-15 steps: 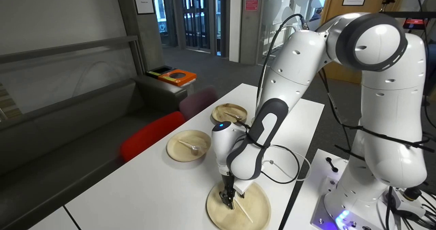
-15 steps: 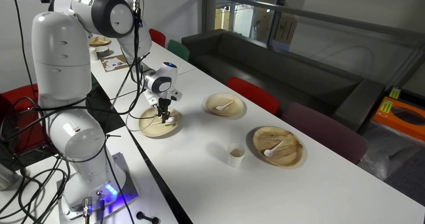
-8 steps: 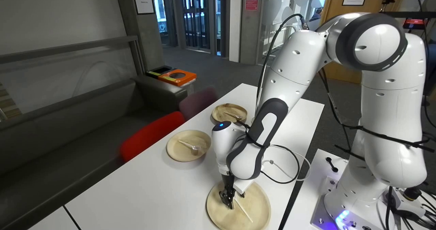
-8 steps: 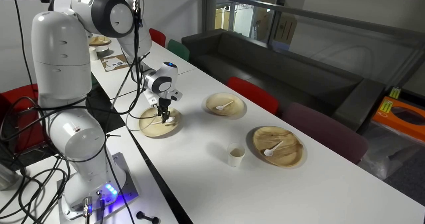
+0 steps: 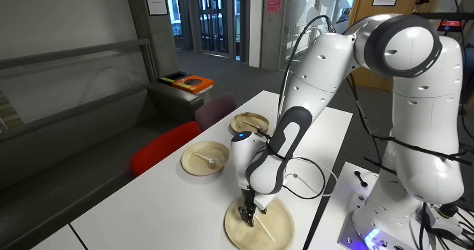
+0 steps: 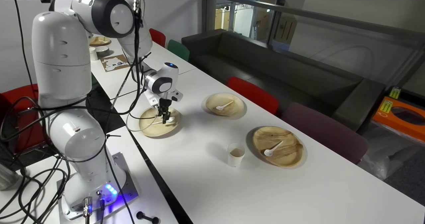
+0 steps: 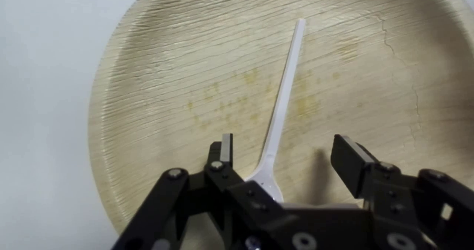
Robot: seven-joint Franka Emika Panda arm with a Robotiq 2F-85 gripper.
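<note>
Over the plate [image 7: 166, 68], the spread gripper [image 7: 285, 149] partly hides the spoon's bowl [image 7: 266, 182].

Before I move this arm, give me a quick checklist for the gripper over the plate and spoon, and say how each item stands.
1. Gripper open: ok, the jaws stand apart in the wrist view.
2. White spoon between the fingers: ok, it lies between them, not pinched.
3. Spoon centred in the gap: not ok, it lies nearer one finger.
4. Whole spoon in sight in the wrist view: not ok, the gripper hides part of it.
5. Fingertips off the plate: cannot tell, no view settles whether they touch.
6. White cup away from the gripper: ok, it stands apart in an exterior view.
</note>
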